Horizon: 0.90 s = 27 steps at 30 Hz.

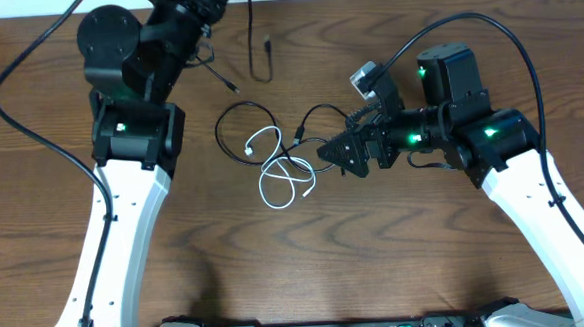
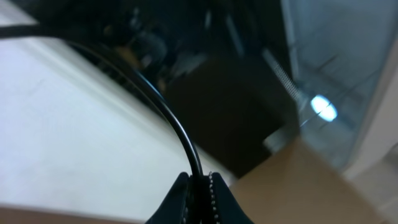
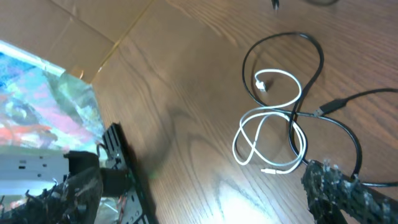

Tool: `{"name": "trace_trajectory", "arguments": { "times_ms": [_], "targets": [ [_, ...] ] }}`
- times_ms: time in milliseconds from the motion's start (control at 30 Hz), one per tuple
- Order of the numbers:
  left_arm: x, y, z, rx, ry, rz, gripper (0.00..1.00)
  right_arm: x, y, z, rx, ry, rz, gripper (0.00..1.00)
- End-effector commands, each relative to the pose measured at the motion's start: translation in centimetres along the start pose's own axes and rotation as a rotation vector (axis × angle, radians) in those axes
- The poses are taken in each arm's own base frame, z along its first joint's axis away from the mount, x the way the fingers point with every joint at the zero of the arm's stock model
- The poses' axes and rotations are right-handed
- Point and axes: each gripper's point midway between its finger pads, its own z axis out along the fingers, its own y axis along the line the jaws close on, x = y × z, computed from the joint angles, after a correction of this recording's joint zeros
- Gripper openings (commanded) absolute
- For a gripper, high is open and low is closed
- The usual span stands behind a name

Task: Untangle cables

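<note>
Separation is under way, we judge. The left hand [image 2: 199, 186] is clamped on one black cord [image 2: 178, 129], well apart from the white cord [image 3: 301, 87]. The right hand [image 3: 217, 155] stands wide and empty high above the table, clear of the white cord, which a second black cord [image 1: 219, 127] crosses. The next move calls for gripping one strand alone.

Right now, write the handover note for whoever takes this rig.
Left gripper: shut on a thin black cable.
Right gripper: open, holding nothing, high above the table.
White cable and looped black cable overlap at centre, not yet separated.
Done: one black cable gripped.
Left: pull white and black loops apart, lay all cables separately.
</note>
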Motion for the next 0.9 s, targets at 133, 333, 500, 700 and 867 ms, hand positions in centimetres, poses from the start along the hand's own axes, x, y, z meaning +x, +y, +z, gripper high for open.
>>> {"name": "trace_trajectory", "arguments": {
  "times_ms": [133, 333, 500, 700, 867],
  "targets": [
    [-4.7, 1.5, 1.0, -0.014, -0.273, -0.075, 0.08, 0.0, -0.2, -0.1, 0.014, 0.003, -0.004, 0.99],
    [-6.6, 1.7, 2.0, -0.120, -0.316, 0.243, 0.07, 0.0, -0.2, -0.1, 0.014, 0.004, -0.004, 0.99],
    [-8.4, 3.8, 2.7, -0.409, -0.238, 0.533, 0.08, -0.1, -0.3, -0.1, 0.018, 0.001, -0.008, 0.99],
    [-10.4, 5.6, 4.1, -0.511, -0.185, 0.694, 0.08, -0.2, -0.4, -0.1, 0.026, -0.006, -0.016, 0.99],
    [-10.0, 7.3, 5.4, -0.488, -0.164, 0.675, 0.08, -0.2, -0.4, -0.1, 0.026, -0.005, -0.015, 0.99]
  ]
}}
